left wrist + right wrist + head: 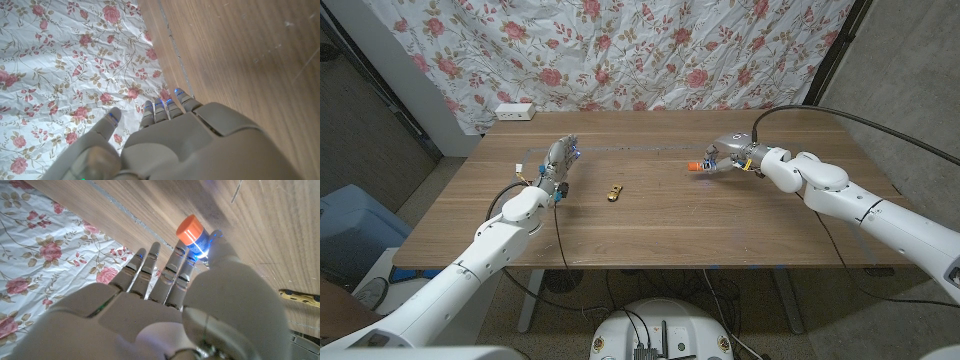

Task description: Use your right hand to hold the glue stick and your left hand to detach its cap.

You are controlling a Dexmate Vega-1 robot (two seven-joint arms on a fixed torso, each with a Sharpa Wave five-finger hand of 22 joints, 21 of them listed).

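Observation:
My right hand (728, 156) is at the far right of the table and holds the glue stick (696, 166) between thumb and fingers. The stick's orange end (191, 229) pokes out past the fingertips (150, 255), pointing toward the table's middle; part of the rest of the stick is hidden by the hand. At the far left stands my left hand (558, 163), apart from the stick, fingers (165, 107) stretched out and nothing in them.
A small yellow object (613, 193) lies on the wooden table (650, 230) between the two hands, also seen as the yellow object (300, 297) in the right wrist view. A white power strip (515, 111) sits at the back left by the floral cloth (650, 50).

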